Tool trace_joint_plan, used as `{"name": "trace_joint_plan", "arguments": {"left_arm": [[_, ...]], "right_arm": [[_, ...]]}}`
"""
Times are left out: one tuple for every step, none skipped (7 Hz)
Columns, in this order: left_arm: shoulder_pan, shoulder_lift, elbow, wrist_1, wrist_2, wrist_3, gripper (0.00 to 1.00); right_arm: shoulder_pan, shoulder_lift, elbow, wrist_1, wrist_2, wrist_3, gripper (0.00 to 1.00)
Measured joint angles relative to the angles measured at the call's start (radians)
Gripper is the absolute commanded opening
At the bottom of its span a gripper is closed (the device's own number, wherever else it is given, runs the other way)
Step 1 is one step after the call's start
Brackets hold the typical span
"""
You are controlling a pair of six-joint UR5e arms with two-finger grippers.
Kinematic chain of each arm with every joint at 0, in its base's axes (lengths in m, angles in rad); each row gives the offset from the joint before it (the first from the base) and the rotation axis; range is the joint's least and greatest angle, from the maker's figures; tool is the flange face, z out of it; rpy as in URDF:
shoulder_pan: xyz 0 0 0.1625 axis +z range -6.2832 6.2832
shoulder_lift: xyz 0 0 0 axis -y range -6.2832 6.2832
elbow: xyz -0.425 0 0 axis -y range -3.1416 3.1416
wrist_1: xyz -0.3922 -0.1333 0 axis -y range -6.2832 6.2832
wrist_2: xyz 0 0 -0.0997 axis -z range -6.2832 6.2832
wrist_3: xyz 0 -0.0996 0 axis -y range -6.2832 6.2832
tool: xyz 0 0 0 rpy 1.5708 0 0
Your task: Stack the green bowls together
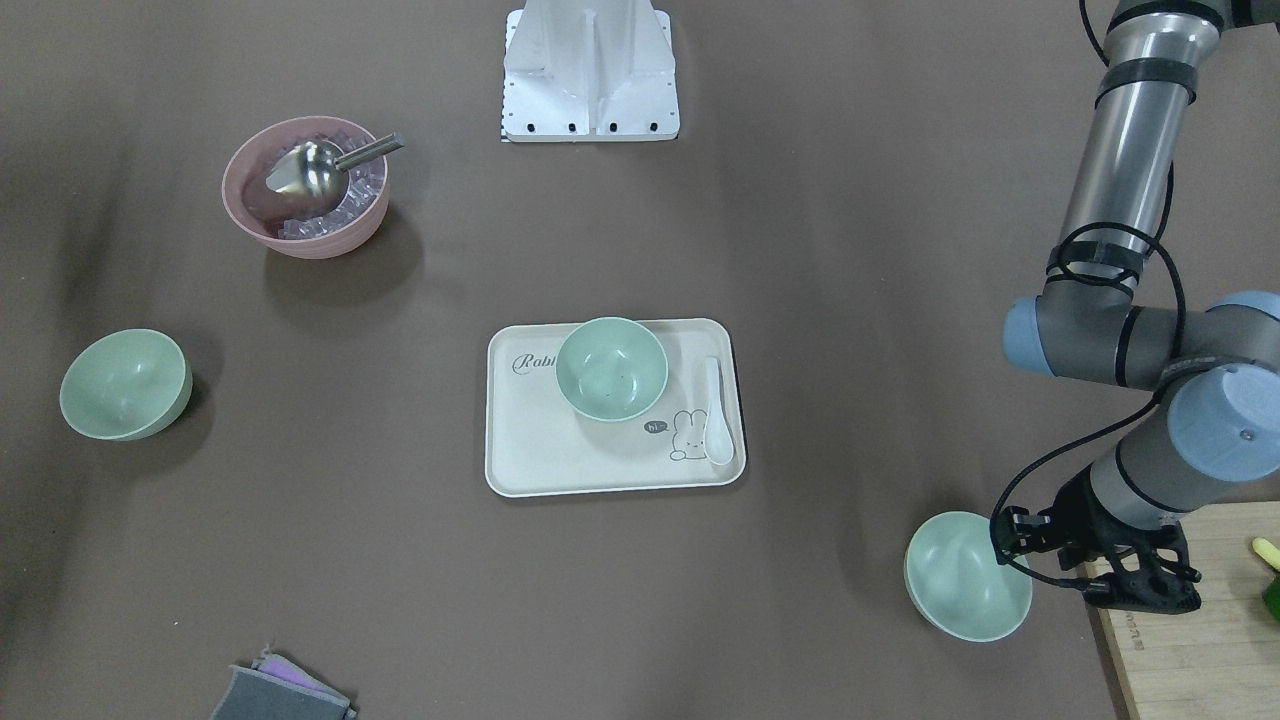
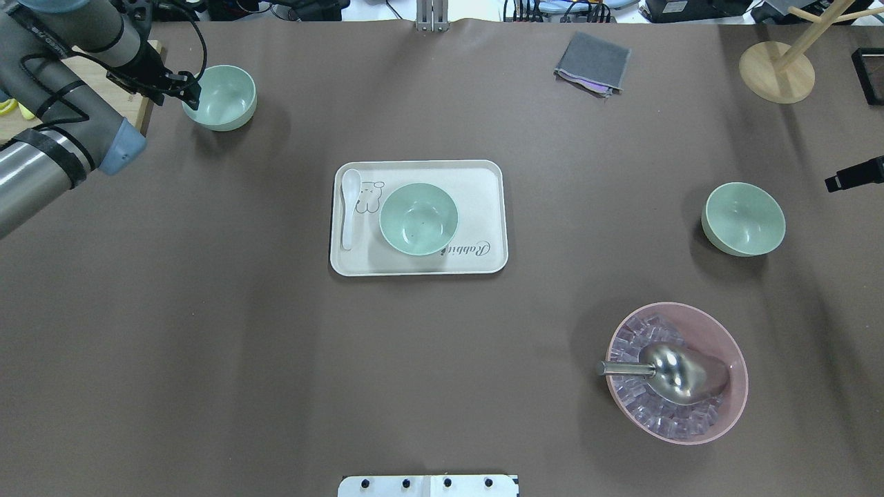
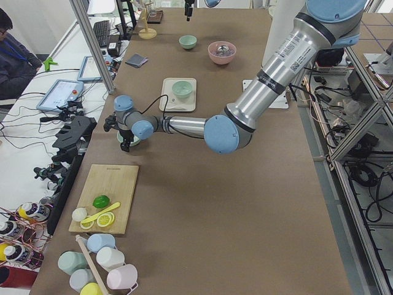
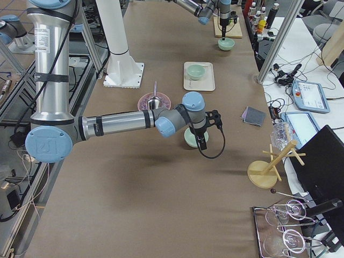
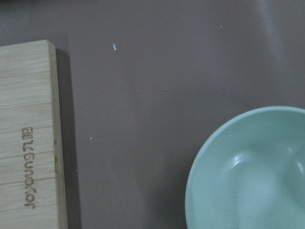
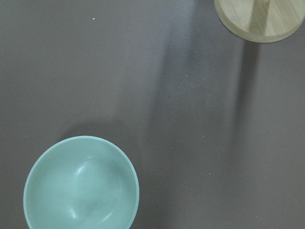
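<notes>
Three pale green bowls stand upright and apart. One bowl (image 2: pixel 418 218) sits on the cream tray (image 2: pixel 483 207) at the table's middle. A second bowl (image 2: pixel 219 96) is at the far left, also seen in the left wrist view (image 5: pixel 252 171). My left gripper (image 1: pixel 1140 585) hangs beside its rim, between it and the wooden board; I cannot tell whether it is open or shut. The third bowl (image 2: pixel 744 218) is on the right, also seen in the right wrist view (image 6: pixel 81 183). My right gripper (image 2: pixel 839 181) hovers just right of it, mostly out of frame, state unclear.
A pink bowl (image 2: pixel 728 359) of ice cubes with a metal scoop (image 2: pixel 673 369) stands near right. A white spoon (image 2: pixel 350 207) lies on the tray. A wooden cutting board (image 1: pixel 1190 640), a grey cloth (image 2: pixel 592 63) and a wooden stand (image 2: pixel 777 65) are at the far edge.
</notes>
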State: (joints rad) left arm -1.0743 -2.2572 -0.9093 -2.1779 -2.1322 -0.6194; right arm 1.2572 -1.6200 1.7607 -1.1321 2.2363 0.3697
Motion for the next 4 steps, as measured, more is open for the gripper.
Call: {"name": "trace_joint_plan", "arguments": {"left_arm": [[0.004, -0.001, 0.002, -0.002, 0.001, -0.002, 0.24], [0.007, -0.003, 0.002, -0.003, 0.001, -0.003, 0.08], [0.009, -0.003, 0.002, -0.004, 0.001, -0.003, 0.0], [0.01, -0.005, 0.001, -0.005, 0.001, -0.003, 0.0]], "right_arm": [[-0.002, 0.0, 0.0, 0.0, -0.003, 0.0, 1.0], [-0.003, 0.0, 0.0, 0.0, -0.004, 0.0, 1.0], [-0.004, 0.0, 0.0, 0.002, -0.004, -0.001, 1.0], [-0.004, 0.0, 0.0, 0.012, -0.004, -0.001, 1.0]]}}
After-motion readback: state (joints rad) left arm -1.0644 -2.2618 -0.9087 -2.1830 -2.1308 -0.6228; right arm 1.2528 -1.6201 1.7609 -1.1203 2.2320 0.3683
